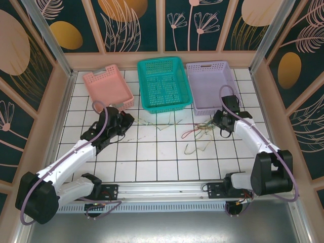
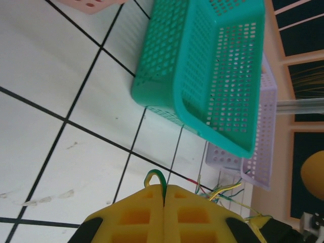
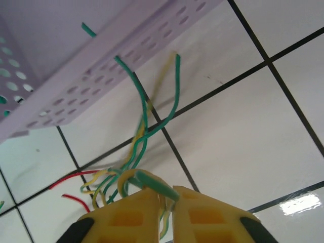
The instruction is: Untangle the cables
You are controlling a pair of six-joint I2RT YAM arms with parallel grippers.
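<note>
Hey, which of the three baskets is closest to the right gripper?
The lilac basket, rightmost in the row. The right gripper sits in front of its near wall; the teal basket and pink basket lie farther left.

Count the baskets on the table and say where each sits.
3, in a row at the far side: pink basket on the left, teal basket in the middle, lilac basket on the right. None seems hidden.
</note>
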